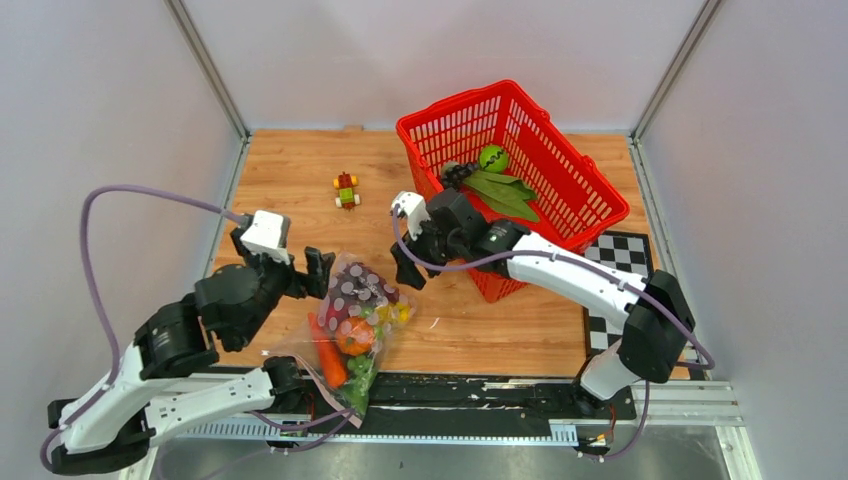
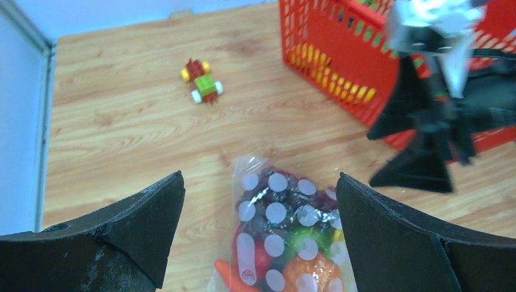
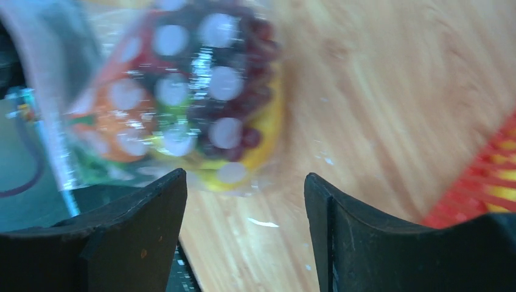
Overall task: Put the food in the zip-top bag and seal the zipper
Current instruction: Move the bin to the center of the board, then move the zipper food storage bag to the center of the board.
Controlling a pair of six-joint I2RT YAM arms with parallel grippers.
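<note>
My L fingers (image 2: 137, 228) are spread wide, empty. Bag (image 2: 283, 237) w/ food (image 2: 316, 271) inside lies on table (image 2: 122, 134) just ahead, btwn the tips. R fingers (image 3: 140, 231) apart too, holding nothing, bag just beyond them.

Open bench (image 1: 290, 180) surrounds the toy block figure (image 1: 346, 190); the red basket (image 1: 575, 180) blocks the far right, the zip-top bag (image 1: 355, 320) the near middle.

Pale grey walls (image 1: 100, 120), wooden tabletop (image 1: 300, 170), metal corner posts (image 1: 207, 68)
</note>
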